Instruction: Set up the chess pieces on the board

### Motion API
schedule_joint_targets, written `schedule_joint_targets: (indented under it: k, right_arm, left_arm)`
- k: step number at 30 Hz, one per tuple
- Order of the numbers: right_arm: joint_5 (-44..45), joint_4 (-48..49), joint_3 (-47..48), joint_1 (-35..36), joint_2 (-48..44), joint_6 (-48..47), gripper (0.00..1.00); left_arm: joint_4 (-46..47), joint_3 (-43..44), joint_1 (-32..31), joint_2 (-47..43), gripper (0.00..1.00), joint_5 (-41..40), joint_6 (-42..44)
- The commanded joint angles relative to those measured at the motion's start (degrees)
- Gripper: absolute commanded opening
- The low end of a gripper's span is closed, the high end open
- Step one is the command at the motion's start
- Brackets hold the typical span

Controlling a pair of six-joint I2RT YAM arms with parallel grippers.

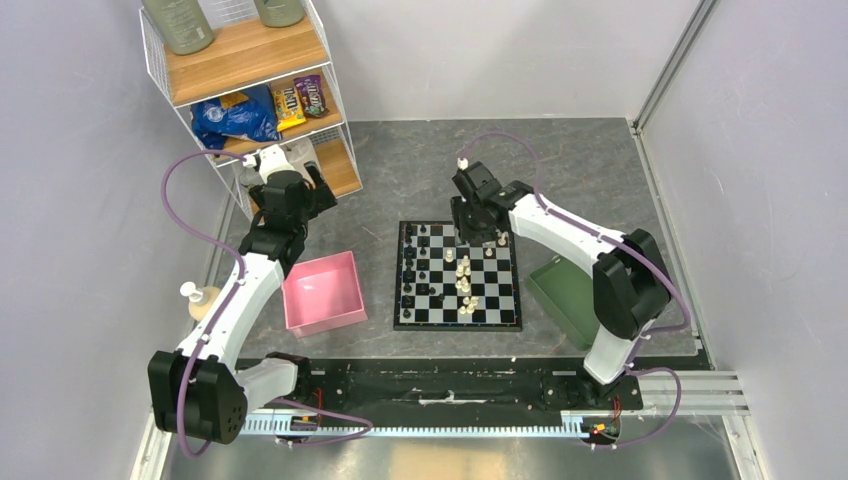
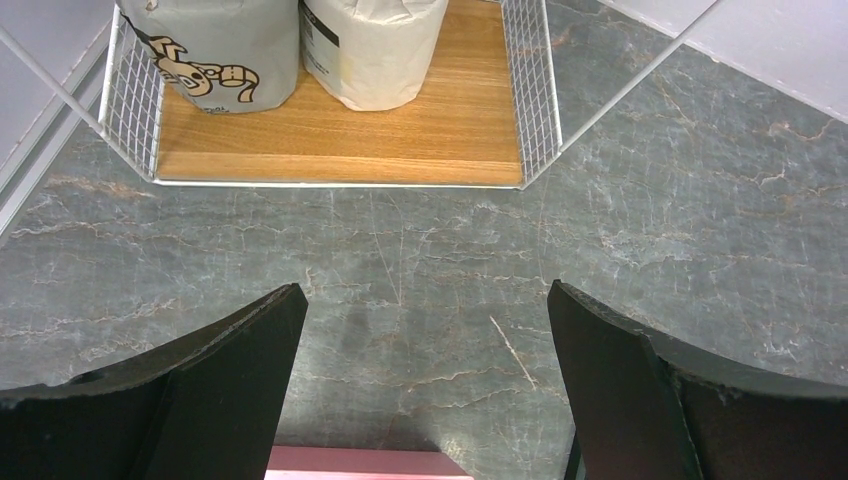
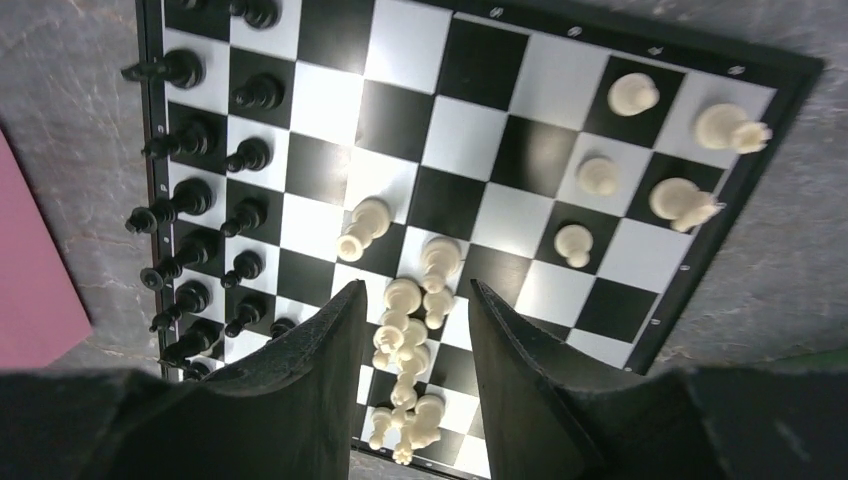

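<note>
The chequered board (image 1: 500, 300) lies at the table's centre. Black pieces (image 1: 410, 262) stand in two columns along its left side and also show in the right wrist view (image 3: 200, 200). White pieces (image 1: 465, 280) are bunched in a line down the middle; a few stand near the far right (image 1: 502, 240). My right gripper (image 1: 478, 236) hovers over the board's far part, open and empty. In its wrist view the gripper (image 3: 415, 300) frames the white cluster (image 3: 405, 345) on the board (image 3: 470, 130) below. My left gripper (image 1: 297, 190) is open and empty, away from the board near the shelf; the wrist view (image 2: 425, 310) shows bare table between its fingers.
A pink tray (image 1: 320, 265) sits left of the board, its edge in the left wrist view (image 2: 360, 463). A green tray (image 1: 560, 295) lies to the right. A wire shelf unit (image 1: 250, 60) stands at the back left, holding bags and canisters. A small bottle (image 1: 200, 298) stands by the left arm.
</note>
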Motion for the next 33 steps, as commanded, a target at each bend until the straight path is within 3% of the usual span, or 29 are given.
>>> schedule_joint_targets:
  k: [1, 15, 33]
  right_arm:
    - [-0.4, -0.3, 1.7, 2.1, 1.6, 1.3, 0.50]
    - [4.0, -1.7, 0.2, 3.3, 3.5, 3.9, 0.40]
    - [3.3, -2.2, -0.3, 3.4, 6.4, 4.4, 0.33]
  left_arm:
    - [2.0, 0.7, 0.2, 0.1, 1.00, -0.3, 0.0]
    - [2.3, 0.5, 0.2, 0.2, 1.00, 0.2, -0.2]
    - [2.6, -0.2, 0.2, 0.1, 1.00, 0.0, -0.3]
